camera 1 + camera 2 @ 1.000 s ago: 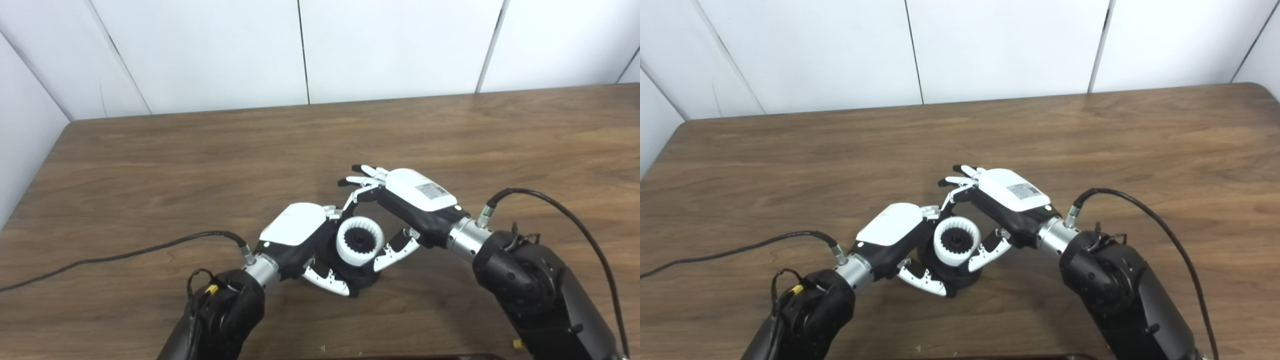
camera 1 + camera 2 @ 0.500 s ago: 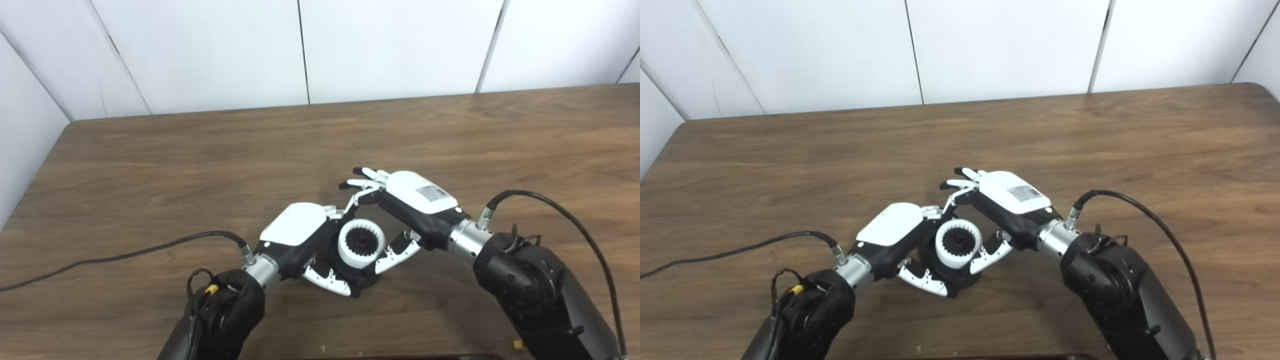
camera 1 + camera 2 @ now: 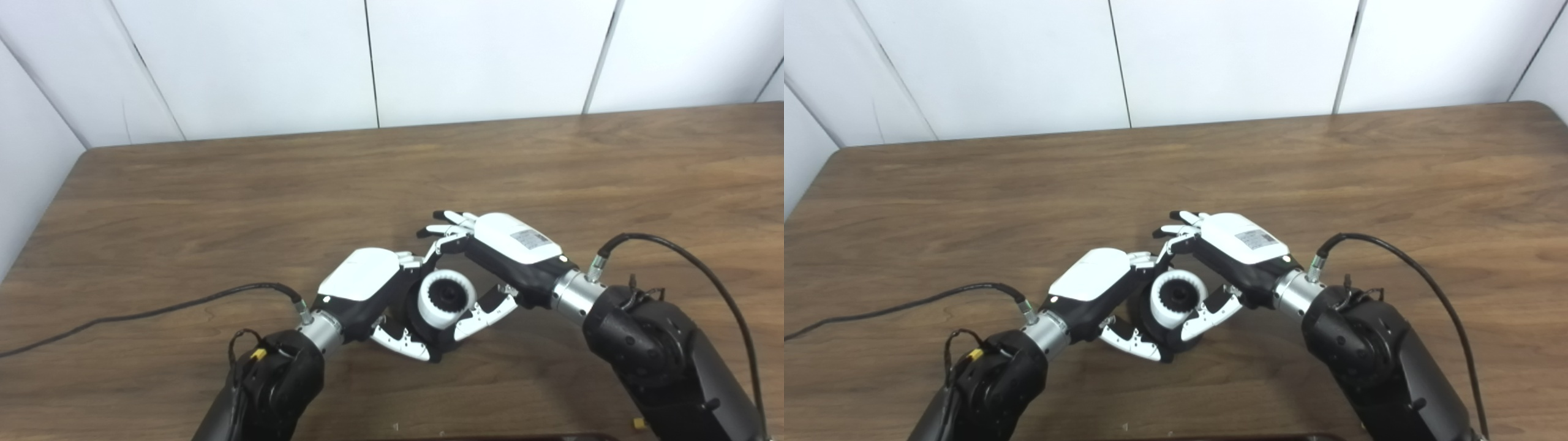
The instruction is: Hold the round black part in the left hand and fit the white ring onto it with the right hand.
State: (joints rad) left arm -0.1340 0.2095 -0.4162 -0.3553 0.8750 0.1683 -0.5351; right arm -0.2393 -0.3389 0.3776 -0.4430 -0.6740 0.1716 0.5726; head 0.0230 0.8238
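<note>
- Gripping the black part (image 3: 442,343) in the left hand (image 3: 367,288), low over the table (image 3: 184,202), near its front edge at the middle.
- Pinching the white ring (image 3: 446,297) in the right hand (image 3: 502,257), thumb (image 3: 484,315) under, most fingers (image 3: 441,231) stretched out past it.
- Sitting over the black part, toothed bore facing the cameras; depth of seating not being shown, since the joint is hidden by the hands.
- Judging the step in hand as the fitting itself: ring being pressed onto the part, not yet released.
- Calling next for a square push along the part's axis, left hand bracing against it.
- Risking a cocked ring if pushed off-axis.
- Trailing from each wrist, a black cable (image 3: 153,312) lying clear of the work.
</note>
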